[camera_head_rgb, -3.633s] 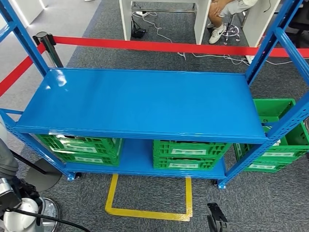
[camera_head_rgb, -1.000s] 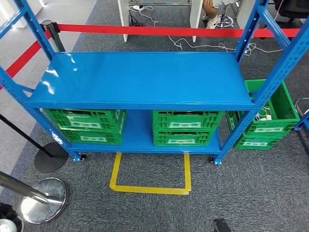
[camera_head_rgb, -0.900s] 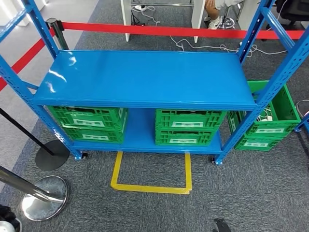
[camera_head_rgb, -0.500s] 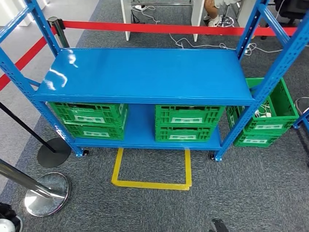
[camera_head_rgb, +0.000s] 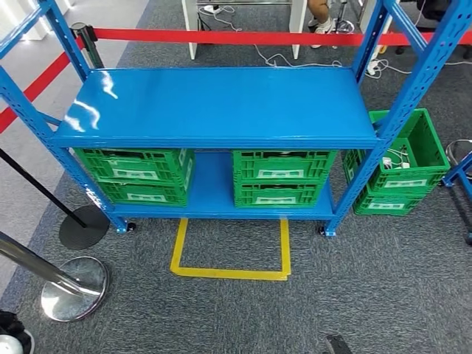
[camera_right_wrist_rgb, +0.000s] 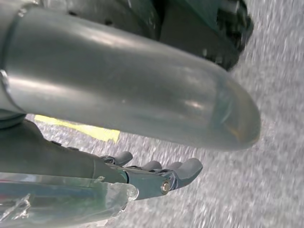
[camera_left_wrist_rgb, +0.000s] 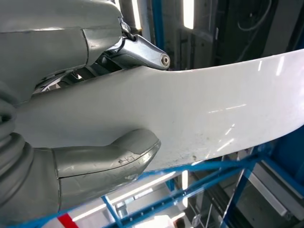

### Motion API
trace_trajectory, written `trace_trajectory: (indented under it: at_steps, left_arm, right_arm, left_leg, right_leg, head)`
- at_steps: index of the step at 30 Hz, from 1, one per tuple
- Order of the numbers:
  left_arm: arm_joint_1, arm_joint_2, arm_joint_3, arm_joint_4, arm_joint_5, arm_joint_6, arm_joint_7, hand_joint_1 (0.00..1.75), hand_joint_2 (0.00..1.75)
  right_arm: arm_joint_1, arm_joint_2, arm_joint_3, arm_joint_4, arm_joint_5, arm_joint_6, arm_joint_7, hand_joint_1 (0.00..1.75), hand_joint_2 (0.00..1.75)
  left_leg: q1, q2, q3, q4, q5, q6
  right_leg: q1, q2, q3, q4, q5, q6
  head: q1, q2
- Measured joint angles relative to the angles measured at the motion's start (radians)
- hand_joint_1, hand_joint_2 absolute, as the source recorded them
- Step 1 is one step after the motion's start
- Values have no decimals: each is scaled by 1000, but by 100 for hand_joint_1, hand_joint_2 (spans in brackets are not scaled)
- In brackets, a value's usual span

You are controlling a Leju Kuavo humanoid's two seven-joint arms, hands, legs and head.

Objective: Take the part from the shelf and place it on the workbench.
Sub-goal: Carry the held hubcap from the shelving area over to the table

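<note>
L hand [camera_left_wrist_rgb: 90,118] gripped a long white part [camera_left_wrist_rgb: 222,109], thumb pressed on it. R hand [camera_right_wrist_rgb: 150,173] hung over carpet, fingers straight, holding nothing. Blue shelf [camera_head_rgb: 223,103] at 12 o'clock.

The shelf [camera_head_rgb: 223,107] is a blue steel rack with a glossy, bare upper deck. Beneath that deck, on the lower level, sit two stacks of green slotted crates [camera_head_rgb: 139,175], one left and one right [camera_head_rgb: 281,177], each bearing white labels. What the crates hold cannot be made out.

In the left wrist view, the left robot hand [camera_left_wrist_rgb: 90,118] holds a long, smooth white curved part [camera_left_wrist_rgb: 222,109], thumb pressed against its face.
</note>
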Motion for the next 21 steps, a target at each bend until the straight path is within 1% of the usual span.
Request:
trace_trajectory:
  at_steps: [1, 3, 4, 5, 7, 8, 9, 11, 12, 13, 15, 17, 18, 19, 20, 21]
  left_arm:
    - [0, 0, 0, 0, 1, 0, 0, 175, 175]
    - [2, 1, 0, 0, 2, 0, 0, 175, 175]
    - [2, 2, 0, 0, 3, 0, 0, 175, 175]
    - [2, 2, 0, 1, 4, 0, 0, 175, 175]
    - [1, 3, -1, 1, 7, 0, 0, 175, 175]
    - [1, 3, -2, 1, 9, 0, 0, 175, 175]
    - [1, 3, -3, 1, 11, 0, 0, 175, 175]
    - [2, 3, -5, 1, 16, -1, 0, 175, 175]
    - [3, 3, -5, 1, 19, -2, 0, 175, 175]
    - [4, 3, -5, 1, 20, -3, 0, 175, 175]
    - [6, 3, -5, 1, 19, -3, 0, 175, 175]
    - [7, 3, -4, 2, 2, -2, 0, 175, 175]
    - [8, 2, -3, 2, -12, -2, 0, 175, 175]
    - [8, -1, -2, 2, -23, -1, 0, 175, 175]
    - [8, -4, -1, 2, -29, 0, 0, 175, 175]
    - [7, -7, 0, 2, -27, 0, 0, 175, 175]
  right_arm:
    - [0, 0, 0, 0, 0, 0, 3, 0, 0]
    - [1, 0, -1, 0, 0, 0, 6, 0, 0]
    - [1, 0, -1, 0, 1, 0, 8, 0, 0]
    - [1, 0, -1, 0, 2, 0, 10, 0, 0]
    - [0, 0, -2, 0, 5, 0, 15, 0, 0]
    - [0, 0, -2, 0, 7, 0, 17, 0, 0]
    - [0, 0, -2, 0, 9, 0, 19, 0, 0]
    - [0, 0, -2, 0, 13, 1, 20, 0, 0]
    - [0, 0, -2, 0, 14, 3, 20, 0, 0]
    - [0, 0, -2, 0, 15, 4, 20, 0, 0]
    - [1, 0, -2, 0, 16, 5, 20, 0, 0]
    - [0, 0, -2, 0, 14, 7, 20, 0, 0]
    - [0, 0, -2, 0, 13, 8, 21, 0, 0]
    - [0, 0, -2, 0, 12, 11, 21, 0, 0]
    - [0, 0, -3, 0, 12, 12, 22, 0, 0]
    - [0, 0, -3, 0, 12, 13, 23, 0, 0]
  left_leg:
    - [-2, -1, 0, -10, 0, 5]
    - [-2, -2, -7, -10, 8, 17]
    - [-2, -2, -9, -11, 9, 17]
    - [-2, -3, -10, -12, 10, 17]
    - [-4, -4, -12, -10, 10, 14]
    - [-6, -4, -13, -10, 13, 18]
    - [-8, -4, -14, -9, 14, 20]
    - [-10, -4, -17, -8, 18, 24]
    - [-10, -3, -19, -8, 19, 25]
    - [-11, -3, -21, -7, 21, 26]
    - [-13, -3, -24, -5, 21, 28]
    - [-15, -4, -27, -6, 25, 38]
    - [-14, -5, -25, -15, 32, 43]
    - [-11, -5, -22, -27, 42, 47]
    - [-7, -7, -19, -39, 51, 49]
    - [-3, -9, -18, -48, 59, 49]
  right_leg:
    - [1, -1, -4, 0, 5, 6]
    - [-2, -1, -9, -2, 10, 19]
    - [-1, -1, -12, -5, 6, 16]
    - [0, -1, -15, -7, 5, 6]
    - [1, 0, -17, -13, 6, -22]
    - [1, 0, -17, -14, 13, -26]
    - [-1, 0, -15, -16, 19, -21]
    - [-4, 0, -11, -21, 32, 1]
    - [-5, 0, -10, -22, 37, 9]
    - [-6, 0, -10, -23, 40, 14]
    - [-7, 0, -12, -25, 42, 18]
    - [-11, -2, -11, -32, 49, 28]
    - [-10, -3, -10, -37, 52, 34]
    - [-9, -3, -14, -36, 48, 39]
    - [-8, -2, -22, -20, 31, 41]
    - [-7, -1, -38, 18, 0, 43]
  head:
    - [0, 0]
    - [0, 0]
    - [3, 0]
    - [4, 0]
    - [8, 0]
    - [7, 0]
    - [7, 0]
    - [7, 0]
    - [7, 0]
    - [7, 0]
    - [7, 0]
    - [6, 0]
    - [6, 0]
    - [6, 0]
    - [7, 0]
    - [8, 0]
